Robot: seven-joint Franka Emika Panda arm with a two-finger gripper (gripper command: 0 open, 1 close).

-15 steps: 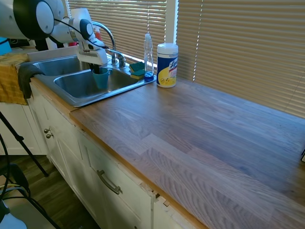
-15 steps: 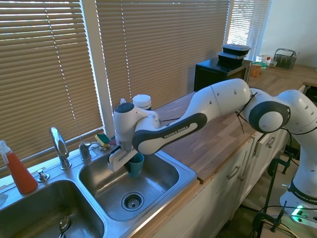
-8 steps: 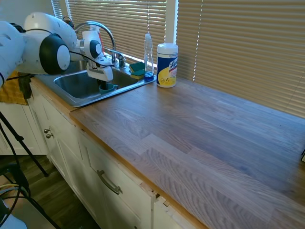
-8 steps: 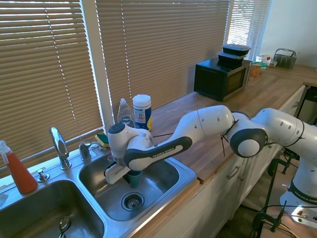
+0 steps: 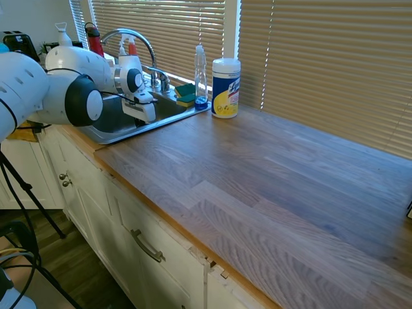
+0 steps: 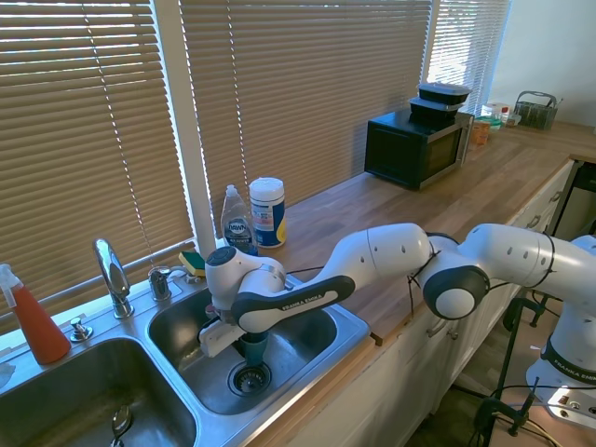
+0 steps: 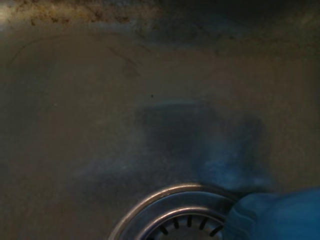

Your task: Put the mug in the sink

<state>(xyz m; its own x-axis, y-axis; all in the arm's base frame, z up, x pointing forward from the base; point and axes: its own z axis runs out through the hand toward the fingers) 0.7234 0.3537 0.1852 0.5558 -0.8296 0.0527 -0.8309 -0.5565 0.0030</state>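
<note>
Lower now than a moment ago, the mug (image 6: 253, 346) sits deep in the sink (image 6: 321, 358) basin, just by the drain (image 6: 248, 378) (at about 12 o'clock from it). Jaws look clamped on the mug. Letting go while it tilts could tip it over.
</note>
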